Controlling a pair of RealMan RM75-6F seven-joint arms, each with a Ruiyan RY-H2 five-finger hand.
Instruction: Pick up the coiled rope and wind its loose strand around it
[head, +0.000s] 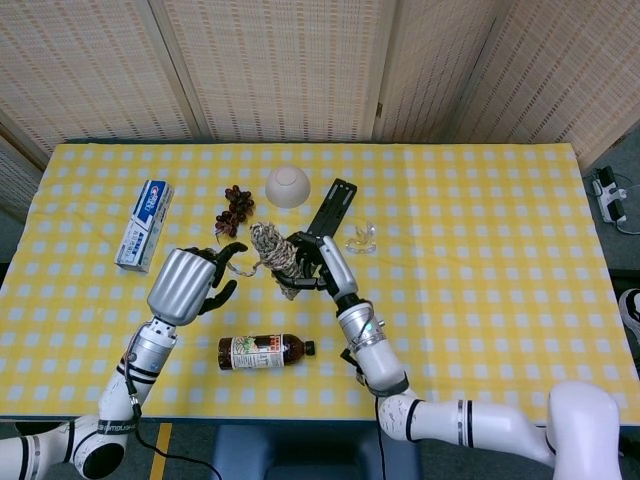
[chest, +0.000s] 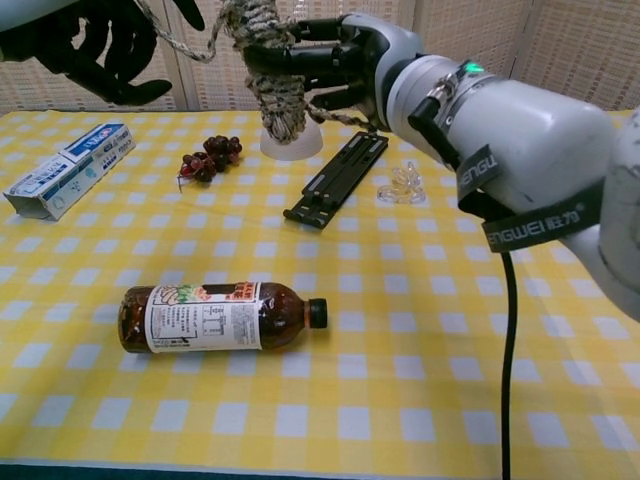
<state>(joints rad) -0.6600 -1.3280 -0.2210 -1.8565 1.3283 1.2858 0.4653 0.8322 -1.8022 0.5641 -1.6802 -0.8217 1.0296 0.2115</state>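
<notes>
My right hand (head: 312, 262) grips the coiled rope (head: 274, 256) above the yellow checked table (head: 480, 250). The loose strand (head: 243, 271) runs from the coil to my left hand (head: 200, 280), whose fingers are open. A brown bottle (head: 262, 351) lies on its side below both hands. A toothpaste box (head: 145, 224) lies to the left. Beyond the rope sit a bunch of grapes (head: 234, 207), a white bowl (head: 288, 186), a black bar (head: 328, 216) and a clear object (head: 360, 238).

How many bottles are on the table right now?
1. A single brown bottle lies on its side on the yellow checked table near the front edge, cap pointing to the robot's right. Both hands are raised above the table; I see no other bottle, hidden or otherwise.
</notes>
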